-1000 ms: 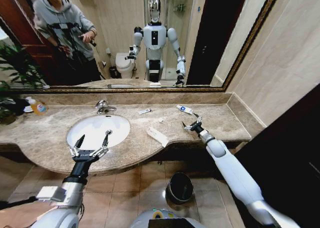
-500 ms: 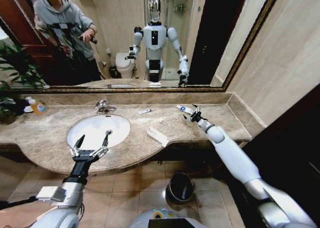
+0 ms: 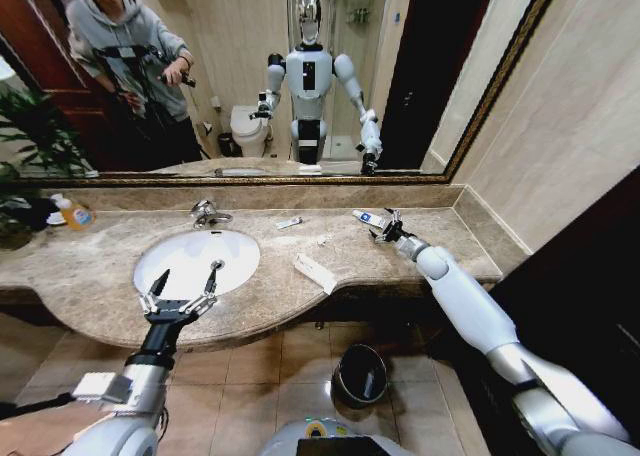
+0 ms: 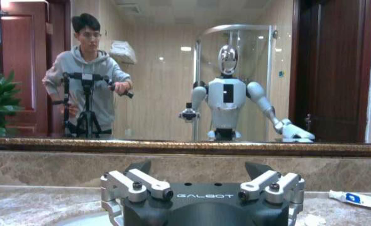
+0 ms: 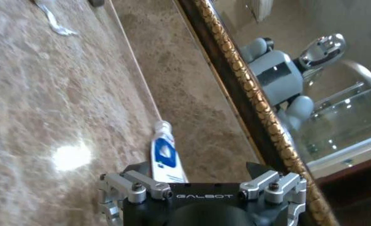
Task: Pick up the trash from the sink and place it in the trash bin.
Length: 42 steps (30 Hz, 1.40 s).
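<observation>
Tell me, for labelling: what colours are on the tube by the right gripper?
The tube is white with blue print, clearest in the right wrist view.

A brown mottled marble table point(image 3: 90, 266) runs across the middle of the frame. Above it, a gold-framed mirror point(image 3: 250, 76) fills the upper left and centre. Beige tiled wall point(image 3: 580, 116) occupies the upper right. Brown floor tiles point(image 3: 260, 386) lie along the bottom. A green plant point(image 3: 35, 136) stands at the left edge.

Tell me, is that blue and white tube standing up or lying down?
Lying down: the tube lies flat on the marble counter, right gripper over it.
</observation>
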Motion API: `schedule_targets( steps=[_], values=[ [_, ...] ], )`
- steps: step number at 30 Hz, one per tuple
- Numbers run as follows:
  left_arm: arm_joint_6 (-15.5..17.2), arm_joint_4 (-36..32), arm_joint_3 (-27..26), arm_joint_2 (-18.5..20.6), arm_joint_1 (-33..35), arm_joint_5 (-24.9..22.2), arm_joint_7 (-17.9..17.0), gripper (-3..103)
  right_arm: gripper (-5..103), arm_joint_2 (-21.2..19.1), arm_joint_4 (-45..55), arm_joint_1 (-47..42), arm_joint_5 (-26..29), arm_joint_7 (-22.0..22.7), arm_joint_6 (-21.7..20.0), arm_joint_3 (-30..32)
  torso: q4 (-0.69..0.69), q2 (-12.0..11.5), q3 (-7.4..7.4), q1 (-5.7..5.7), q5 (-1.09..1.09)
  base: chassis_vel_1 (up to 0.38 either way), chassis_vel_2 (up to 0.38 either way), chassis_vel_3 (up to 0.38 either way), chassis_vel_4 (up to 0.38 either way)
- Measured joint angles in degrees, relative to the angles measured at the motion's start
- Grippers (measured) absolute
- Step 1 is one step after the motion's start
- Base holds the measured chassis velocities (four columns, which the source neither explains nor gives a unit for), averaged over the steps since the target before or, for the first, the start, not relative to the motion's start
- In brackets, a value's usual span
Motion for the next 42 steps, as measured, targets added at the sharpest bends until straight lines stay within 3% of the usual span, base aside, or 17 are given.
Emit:
schedule_targets(
  steps=[32,39,41,42],
  values=[
    [0.0,0.0,0.0,0.0,0.0,0.0,0.0,100,102,0.5,-5.3,4.1,-6.6,-2.0,1.6,-1.1,0.00,0.0,0.00,0.00,0.02,0.000,0.000,0.000,0.000],
    [0.0,0.0,0.0,0.0,0.0,0.0,0.0,100,95,0.4,-7.0,5.4,-8.1,-2.9,1.9,-0.9,0.00,0.0,0.00,0.00,0.01,0.000,0.000,0.000,0.000],
    [0.0,0.0,0.0,0.0,0.0,0.0,0.0,100,83,0.7,-7.7,5.8,-8.2,-2.9,2.5,-0.8,0.00,0.0,0.00,0.00,0.02,0.000,0.000,0.000,0.000],
    [0.0,0.0,0.0,0.0,0.0,0.0,0.0,100,83,0.7,-7.7,5.8,-8.2,-2.9,2.5,-0.8,0.00,0.0,0.00,0.00,0.02,0.000,0.000,0.000,0.000]
  ],
)
